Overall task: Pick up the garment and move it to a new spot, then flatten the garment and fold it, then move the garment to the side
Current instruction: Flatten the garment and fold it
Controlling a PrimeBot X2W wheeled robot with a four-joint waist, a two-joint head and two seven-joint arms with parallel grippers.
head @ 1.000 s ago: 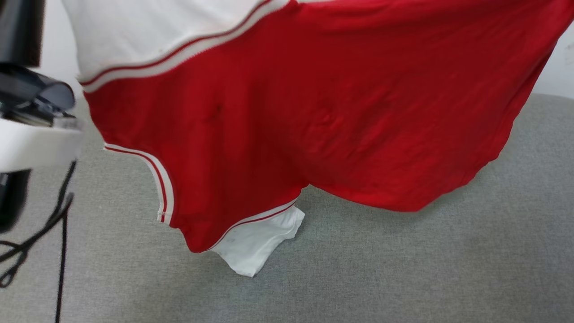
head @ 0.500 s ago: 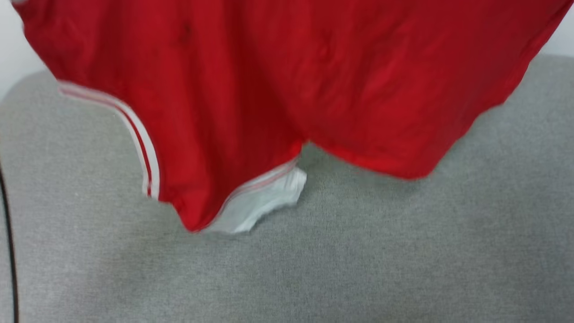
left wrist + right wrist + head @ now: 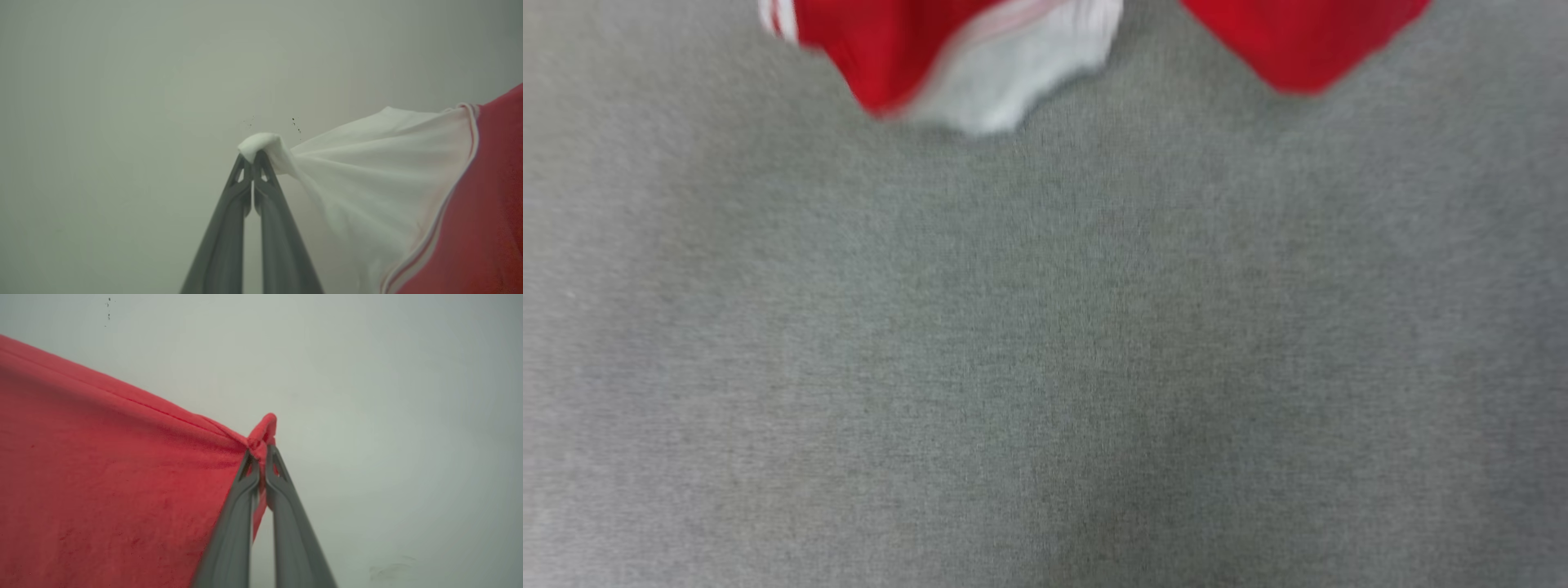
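Hanging over a grey fabric surface [image 3: 1045, 343], the garment [image 3: 894, 49] is seen blurred at the top edge of the head view, with red lower edges and a white sleeve end [image 3: 1013, 77] dangling. The left claw [image 3: 253, 158] is clamped shut on a bunched tip of a white sleeve [image 3: 367, 175], drawn taut beside striped trim [image 3: 445, 200]. The right claw [image 3: 261, 452] is clamped on a red corner [image 3: 263, 428], the cloth stretched toward that view's left.

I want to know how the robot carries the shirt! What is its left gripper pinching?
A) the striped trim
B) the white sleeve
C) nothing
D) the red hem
B: the left gripper is shut on a bunched white sleeve tip of the garment.
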